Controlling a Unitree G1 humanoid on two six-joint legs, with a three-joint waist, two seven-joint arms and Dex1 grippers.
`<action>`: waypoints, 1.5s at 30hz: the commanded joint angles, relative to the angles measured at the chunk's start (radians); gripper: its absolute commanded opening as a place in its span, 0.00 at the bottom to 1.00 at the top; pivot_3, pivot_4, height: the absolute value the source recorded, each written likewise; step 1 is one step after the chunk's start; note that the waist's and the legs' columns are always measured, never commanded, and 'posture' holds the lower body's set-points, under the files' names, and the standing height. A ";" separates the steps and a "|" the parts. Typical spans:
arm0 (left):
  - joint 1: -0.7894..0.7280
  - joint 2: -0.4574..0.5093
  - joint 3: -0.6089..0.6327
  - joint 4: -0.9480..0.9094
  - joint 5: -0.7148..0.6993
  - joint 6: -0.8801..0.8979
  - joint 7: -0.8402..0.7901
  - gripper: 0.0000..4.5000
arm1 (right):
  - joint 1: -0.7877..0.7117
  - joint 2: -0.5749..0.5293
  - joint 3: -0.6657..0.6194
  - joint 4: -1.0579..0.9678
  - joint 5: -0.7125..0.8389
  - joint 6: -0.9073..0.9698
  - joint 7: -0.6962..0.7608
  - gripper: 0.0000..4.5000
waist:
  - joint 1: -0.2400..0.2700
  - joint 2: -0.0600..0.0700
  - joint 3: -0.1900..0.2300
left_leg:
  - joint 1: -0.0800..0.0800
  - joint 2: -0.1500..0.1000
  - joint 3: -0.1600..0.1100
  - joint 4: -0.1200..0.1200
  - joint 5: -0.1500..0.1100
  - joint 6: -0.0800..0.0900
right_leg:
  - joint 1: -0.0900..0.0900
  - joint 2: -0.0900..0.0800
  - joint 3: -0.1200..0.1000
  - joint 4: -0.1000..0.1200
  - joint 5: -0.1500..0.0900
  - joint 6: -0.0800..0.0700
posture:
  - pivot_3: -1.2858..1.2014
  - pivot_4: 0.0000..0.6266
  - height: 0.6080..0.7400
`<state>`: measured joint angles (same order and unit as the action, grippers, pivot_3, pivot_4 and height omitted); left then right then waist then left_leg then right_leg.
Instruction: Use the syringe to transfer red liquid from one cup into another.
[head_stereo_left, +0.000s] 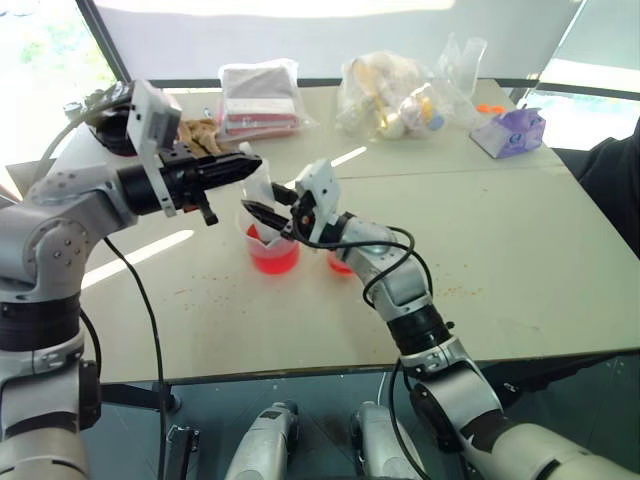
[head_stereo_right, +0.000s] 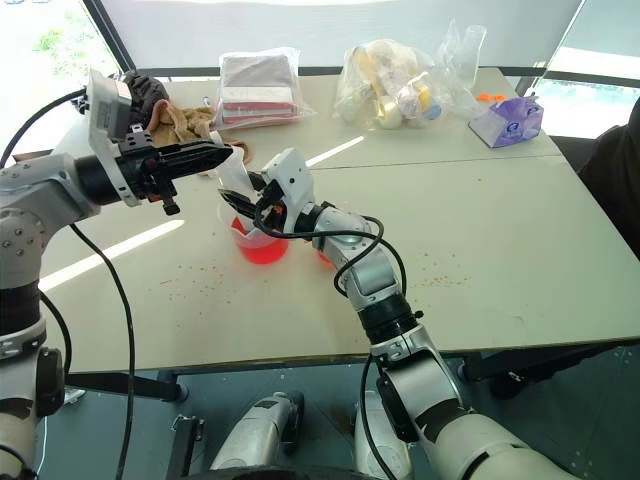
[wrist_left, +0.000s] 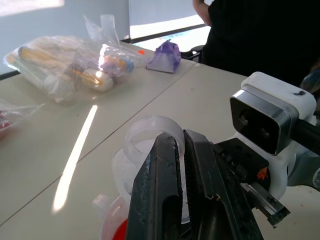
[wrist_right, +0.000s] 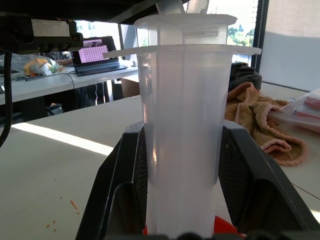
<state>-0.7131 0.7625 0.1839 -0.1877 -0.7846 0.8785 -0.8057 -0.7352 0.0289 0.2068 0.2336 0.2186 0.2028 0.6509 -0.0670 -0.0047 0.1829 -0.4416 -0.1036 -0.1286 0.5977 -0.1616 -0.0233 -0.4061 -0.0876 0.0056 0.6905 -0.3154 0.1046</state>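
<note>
Syringe (wrist_right: 182, 135) clamped upright between right gripper (head_stereo_left: 268, 215) jaws.

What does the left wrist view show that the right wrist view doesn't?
Left wrist view alone: a purple tissue pack, a clear bag of small items and a person in black. Right wrist view alone: a tan crumpled cloth and a laptop on a far desk. Both: the large clear plastic syringe with its white plunger, and the beige table.
</note>
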 joint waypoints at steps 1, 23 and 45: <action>-0.042 -0.008 0.012 -0.011 -0.014 -0.003 0.004 0.01 | -0.001 0.031 0.026 -0.064 0.008 -0.007 0.006 0.31 | 0.000 0.000 0.000 | 0.000 0.000 0.000 0.000 0.000 0.000 | 0.000 0.000 0.000 0.000 0.000 0.000 | 0.52 0.24 0.97; -0.157 -0.005 0.049 0.050 -0.009 -0.028 0.019 0.01 | 0.018 0.037 0.028 -0.082 0.012 0.040 0.017 0.31 | 0.000 0.000 0.000 | 0.000 0.000 0.000 0.000 0.000 0.000 | 0.000 0.000 0.000 0.000 0.000 0.000 | 0.52 0.24 0.97; -0.176 -0.005 0.042 0.044 -0.004 -0.030 0.012 0.01 | 0.031 0.043 0.036 -0.068 0.006 0.039 0.017 0.31 | 0.000 0.000 0.000 | 0.000 0.000 0.000 0.000 0.000 0.000 | 0.000 0.000 0.000 0.000 0.000 0.000 | 0.52 0.24 0.97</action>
<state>-0.8254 0.7503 0.1770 -0.1253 -0.7847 0.8902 -0.8060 -0.7151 0.0409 0.1783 0.1795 0.2207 0.2336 0.6337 -0.0672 -0.0047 0.1829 -0.4415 -0.1035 -0.1287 0.5977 -0.1614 -0.0236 -0.4061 -0.0874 0.0056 0.6906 -0.3154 0.1045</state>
